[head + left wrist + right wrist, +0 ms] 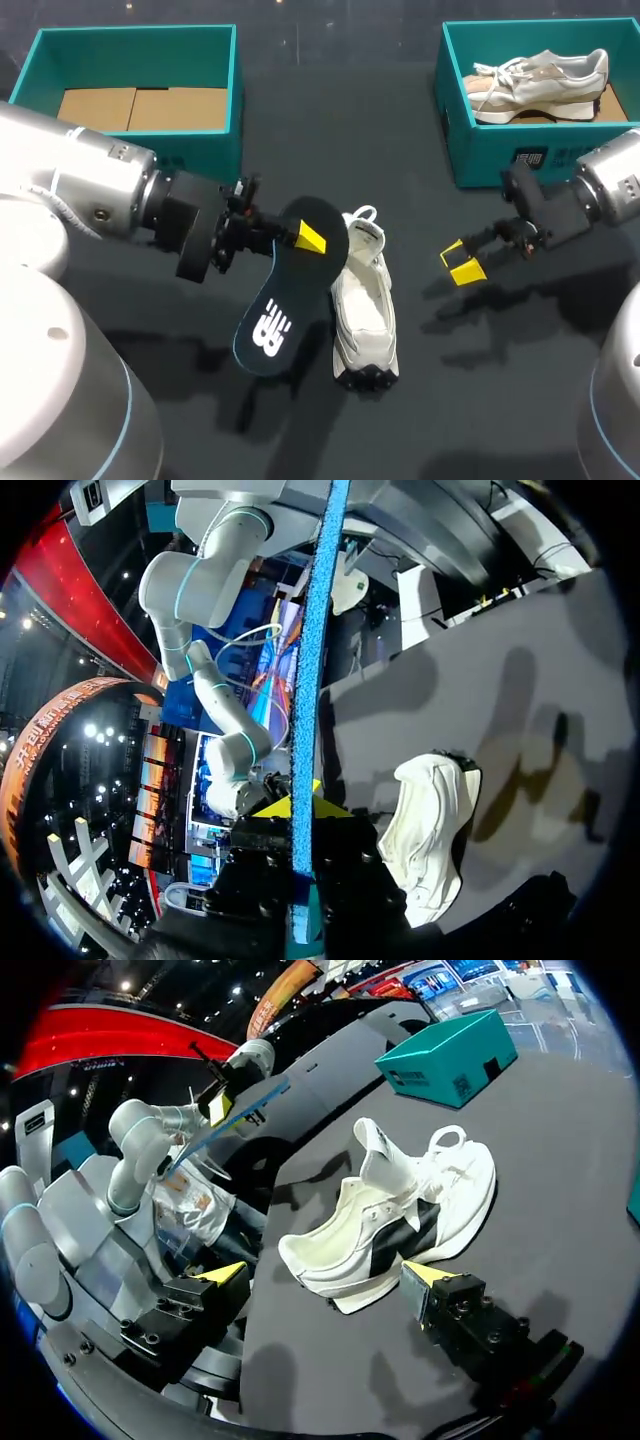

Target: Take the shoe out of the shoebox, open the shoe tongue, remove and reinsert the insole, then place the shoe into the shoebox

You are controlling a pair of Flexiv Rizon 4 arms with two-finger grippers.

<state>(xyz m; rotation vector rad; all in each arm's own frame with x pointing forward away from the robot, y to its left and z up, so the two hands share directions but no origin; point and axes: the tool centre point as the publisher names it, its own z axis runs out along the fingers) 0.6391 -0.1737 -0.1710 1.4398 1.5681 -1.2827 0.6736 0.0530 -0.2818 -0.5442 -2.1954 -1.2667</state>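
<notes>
The tabletop carries an empty left shoebox at 11 o'clock and a right shoebox at 1 o'clock, which holds a second shoe. The shoe lies near centre, towards 6 o'clock, apparently upright on its sole with the tongue pulled open. The insole hangs above the tabletop at 9 o'clock of the shoe, clamped near its upper end by the left fingers. The right fingers hover at 3 o'clock of the shoe, spread wide and empty. The step in hand appears to be reinsertion: steady the shoe and hold the tongue back with the right fingers, align the insole with the opening, then feed the toe end in first at a shallow angle. The far left finger is hidden behind the insole. Which end of the insole is the toe cannot be told, and the shoe's toe cavity is not visible
</notes>
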